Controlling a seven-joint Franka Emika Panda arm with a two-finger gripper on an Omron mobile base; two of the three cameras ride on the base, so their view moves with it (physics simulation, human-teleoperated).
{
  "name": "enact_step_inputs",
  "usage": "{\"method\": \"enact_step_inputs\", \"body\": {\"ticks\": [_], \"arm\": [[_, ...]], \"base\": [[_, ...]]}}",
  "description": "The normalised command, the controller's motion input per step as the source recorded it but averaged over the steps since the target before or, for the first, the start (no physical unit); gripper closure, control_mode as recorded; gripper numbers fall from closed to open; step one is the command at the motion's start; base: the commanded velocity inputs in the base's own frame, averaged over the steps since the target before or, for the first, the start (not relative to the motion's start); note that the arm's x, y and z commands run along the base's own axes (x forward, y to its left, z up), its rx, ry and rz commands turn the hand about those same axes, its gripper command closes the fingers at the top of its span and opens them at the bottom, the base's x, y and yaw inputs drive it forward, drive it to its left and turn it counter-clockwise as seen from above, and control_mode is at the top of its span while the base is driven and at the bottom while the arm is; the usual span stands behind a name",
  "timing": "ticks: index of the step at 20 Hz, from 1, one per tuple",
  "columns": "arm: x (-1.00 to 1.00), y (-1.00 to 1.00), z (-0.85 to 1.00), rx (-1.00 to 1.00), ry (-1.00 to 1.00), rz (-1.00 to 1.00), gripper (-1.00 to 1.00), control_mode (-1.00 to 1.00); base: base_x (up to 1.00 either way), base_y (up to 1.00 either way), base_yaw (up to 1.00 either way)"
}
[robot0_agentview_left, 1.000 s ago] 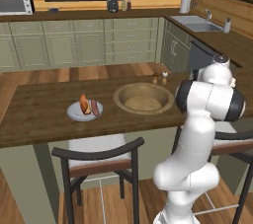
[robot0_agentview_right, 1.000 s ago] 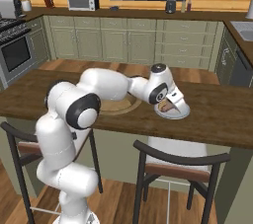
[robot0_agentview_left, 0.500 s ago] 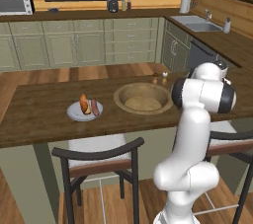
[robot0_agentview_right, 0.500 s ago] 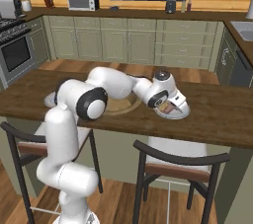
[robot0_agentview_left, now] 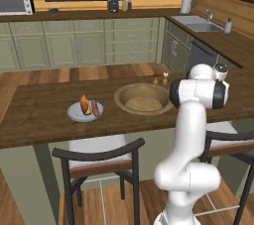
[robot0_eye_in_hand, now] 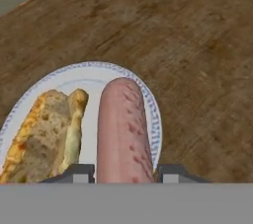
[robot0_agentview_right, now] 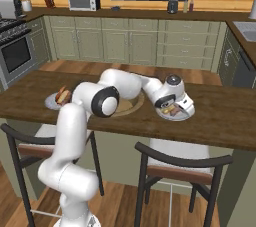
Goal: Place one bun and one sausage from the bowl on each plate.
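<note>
We count two plates: the left plate [robot0_agentview_left: 85, 112] carries one orange-brown bun [robot0_agentview_left: 84, 105] and one sausage [robot0_agentview_left: 94, 108]; the right plate [robot0_eye_in_hand: 148, 100] carries one yellowish bun [robot0_eye_in_hand: 42, 136] and one sausage [robot0_eye_in_hand: 122, 129]. The wooden bowl [robot0_agentview_left: 143, 98] looks empty, though its floor is hard to read. The arm reaches across low over the right plate, gripper [robot0_eye_in_hand: 123, 172] pinching that sausage between its fingertips.

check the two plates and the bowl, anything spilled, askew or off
Nothing stands out. The far plate holds a bun and sausage, the wooden bowl sits upright, and the gripper holds a sausage just over the near plate beside its bun. Nothing is spilled on the counter.
</note>
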Motion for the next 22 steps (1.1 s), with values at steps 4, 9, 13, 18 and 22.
{"method": "enact_step_inputs", "body": {"ticks": [4,9,13,18,22], "arm": [[0.53,0.02,-0.11,0.03,0.0,0.0,-1.0,-1.0],[0.15,0.05,0.07,0.0,0.0,-0.06,-1.0,-1.0],[-0.06,0.0,0.48,0.0,-0.03,-0.01,-1.0,-1.0],[-0.56,0.06,1.0,0.0,-0.34,0.0,-1.0,-1.0],[-0.77,0.27,1.0,-0.02,-0.49,0.0,-1.0,-1.0]], "base": [[0.0,0.0,0.0],[0.0,0.0,0.0],[0.0,0.0,0.0],[0.0,0.0,0.0],[0.0,0.0,0.0]]}}
